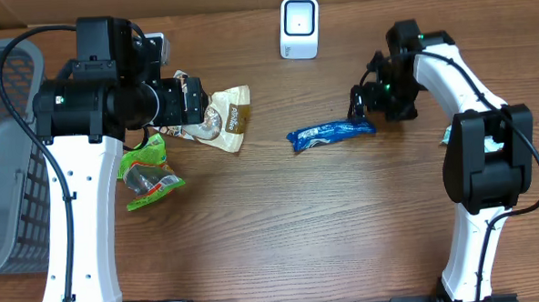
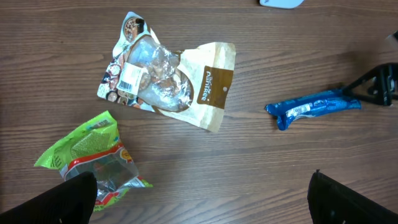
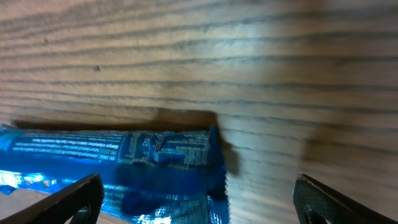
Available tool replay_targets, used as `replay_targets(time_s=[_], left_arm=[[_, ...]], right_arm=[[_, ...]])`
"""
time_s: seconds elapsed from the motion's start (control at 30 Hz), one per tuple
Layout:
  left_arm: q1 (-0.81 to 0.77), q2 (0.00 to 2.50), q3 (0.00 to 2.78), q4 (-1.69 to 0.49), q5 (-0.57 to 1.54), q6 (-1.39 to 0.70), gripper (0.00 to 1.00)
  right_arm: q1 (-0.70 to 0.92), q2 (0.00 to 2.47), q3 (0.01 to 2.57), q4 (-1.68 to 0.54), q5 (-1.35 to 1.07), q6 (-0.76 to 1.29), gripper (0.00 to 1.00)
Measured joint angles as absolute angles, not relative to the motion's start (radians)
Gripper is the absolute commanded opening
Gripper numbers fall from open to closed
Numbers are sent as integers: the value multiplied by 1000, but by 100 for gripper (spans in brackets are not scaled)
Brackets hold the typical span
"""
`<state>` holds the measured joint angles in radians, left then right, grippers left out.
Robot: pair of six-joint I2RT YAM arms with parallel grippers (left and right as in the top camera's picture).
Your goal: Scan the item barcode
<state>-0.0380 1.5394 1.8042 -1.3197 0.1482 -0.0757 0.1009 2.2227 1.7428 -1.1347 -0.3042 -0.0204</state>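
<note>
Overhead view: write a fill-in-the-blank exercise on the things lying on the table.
1. The wrapper by the right gripper is coloured ____.
2. The bag lying nearest the basket is coloured ____.
3. The scanner at the table's far edge is coloured ____.

Missing words: blue; green; white.
</note>
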Motion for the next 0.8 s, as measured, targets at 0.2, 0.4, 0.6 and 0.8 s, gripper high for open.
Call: replay_targets(time_s=[0.2,0.4,0.6,0.8], left_arm=[[-38,1539,1804,-1319,148,-75,100],[-38,1539,1804,-1319,148,-75,100],[-38,1539,1804,-1320,148,-75,100],[-38,1539,1804,-1320,148,-75,100]], right_arm=[[101,2218,1673,-1016,-442,-38,97],[109,2213,1633,-912,-523,25,90],[128,2211,1614,-907,-558,60,76],[146,2213,1590,-930,-553,78,19]])
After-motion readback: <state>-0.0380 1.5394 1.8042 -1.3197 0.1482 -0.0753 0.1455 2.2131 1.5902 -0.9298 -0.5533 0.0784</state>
